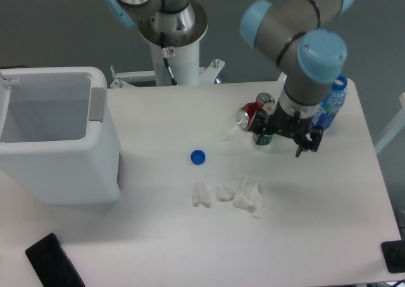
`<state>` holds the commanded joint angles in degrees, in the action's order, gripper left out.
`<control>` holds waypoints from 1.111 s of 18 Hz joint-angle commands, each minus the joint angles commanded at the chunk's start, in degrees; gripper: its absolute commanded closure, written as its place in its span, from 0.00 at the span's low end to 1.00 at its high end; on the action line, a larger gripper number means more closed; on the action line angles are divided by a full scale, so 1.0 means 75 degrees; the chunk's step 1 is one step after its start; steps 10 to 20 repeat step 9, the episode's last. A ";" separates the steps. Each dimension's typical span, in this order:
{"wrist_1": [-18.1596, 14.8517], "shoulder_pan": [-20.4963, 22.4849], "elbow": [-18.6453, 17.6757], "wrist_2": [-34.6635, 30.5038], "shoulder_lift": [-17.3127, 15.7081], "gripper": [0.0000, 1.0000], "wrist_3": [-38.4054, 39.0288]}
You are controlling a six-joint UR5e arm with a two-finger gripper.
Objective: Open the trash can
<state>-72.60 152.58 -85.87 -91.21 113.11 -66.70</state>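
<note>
The trash can (60, 145) stood at the left edge of the white worktop (304, 224) with its top open, showing the hollow inside. The gripper (304, 143) hung well apart from it on the right, above two drink cans (254, 115) and beside a blue-capped bottle (331, 103). Its jaws were apart.

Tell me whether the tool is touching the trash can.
Apart. The fixed camera shows the tool over the table's right side near the cans, with bare tabletop between it and the trash can at left.
</note>
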 joint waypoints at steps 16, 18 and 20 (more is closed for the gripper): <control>0.0105 -0.0012 0.0059 -0.0178 0.0270 0.00 -0.0411; 0.0105 -0.0012 0.0059 -0.0178 0.0270 0.00 -0.0411; 0.0105 -0.0012 0.0059 -0.0178 0.0270 0.00 -0.0411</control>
